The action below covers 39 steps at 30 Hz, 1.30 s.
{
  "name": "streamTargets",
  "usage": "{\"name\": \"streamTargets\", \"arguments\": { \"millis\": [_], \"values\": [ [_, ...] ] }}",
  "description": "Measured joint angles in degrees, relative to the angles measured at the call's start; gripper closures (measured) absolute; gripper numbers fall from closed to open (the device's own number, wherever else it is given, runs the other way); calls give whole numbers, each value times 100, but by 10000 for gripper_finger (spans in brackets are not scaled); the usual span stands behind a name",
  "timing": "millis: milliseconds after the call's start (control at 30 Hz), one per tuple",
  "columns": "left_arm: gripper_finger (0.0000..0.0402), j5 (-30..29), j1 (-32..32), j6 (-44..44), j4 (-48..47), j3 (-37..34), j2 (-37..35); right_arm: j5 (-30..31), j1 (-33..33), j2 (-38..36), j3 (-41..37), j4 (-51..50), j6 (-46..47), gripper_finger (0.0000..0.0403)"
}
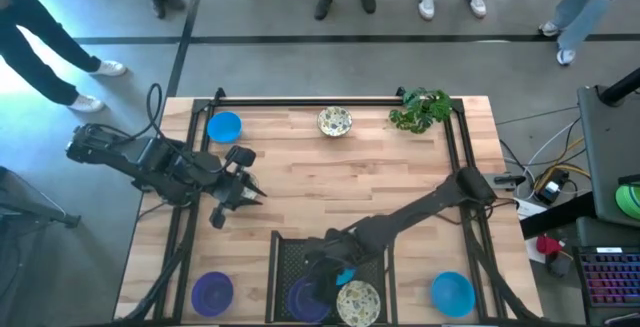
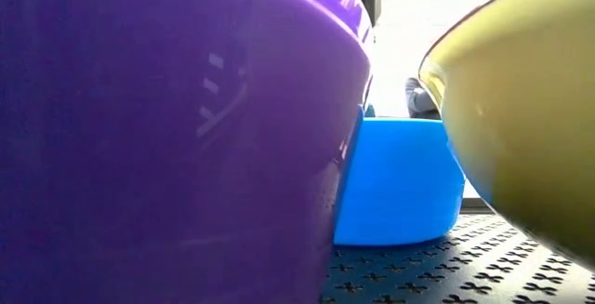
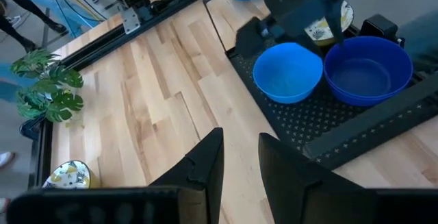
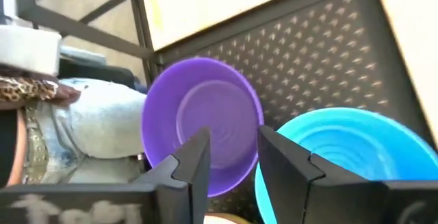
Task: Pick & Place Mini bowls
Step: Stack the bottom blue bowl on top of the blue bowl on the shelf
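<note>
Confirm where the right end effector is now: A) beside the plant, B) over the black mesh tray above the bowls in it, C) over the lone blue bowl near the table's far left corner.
B: the high view shows the right end effector over the mesh tray, above a blue bowl and a purple bowl.

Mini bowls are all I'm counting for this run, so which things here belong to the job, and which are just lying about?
Job: mini bowls, blue, speckled cream, purple, blue; three more in the black tray; right gripper.
Lying about: plant, left gripper.
</note>
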Motion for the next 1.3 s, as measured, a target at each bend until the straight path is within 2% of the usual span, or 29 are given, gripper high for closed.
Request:
{"name": "streamTargets", "arguments": {
  "millis": [167,367,700,1067,1300],
  "values": [
    [305,-48,0,-16,2,0,-8,72,-145,-279,2,-261,-147,302],
    [305,-355,0,-158,-18,0,-42,554,-344,-649,2,-739,-479,317],
    [305,-441,0,-216,-65,-2,-78,1668,-636,-1292,2,-1972,-502,338],
    [305,-493,0,-157,-81,-2,-78,1706,-608,-1483,2,-3283,175,391],
    [305,-493,-1,-150,-80,-2,-78,1627,-465,-1590,2,-4187,910,394]
  ]
}}
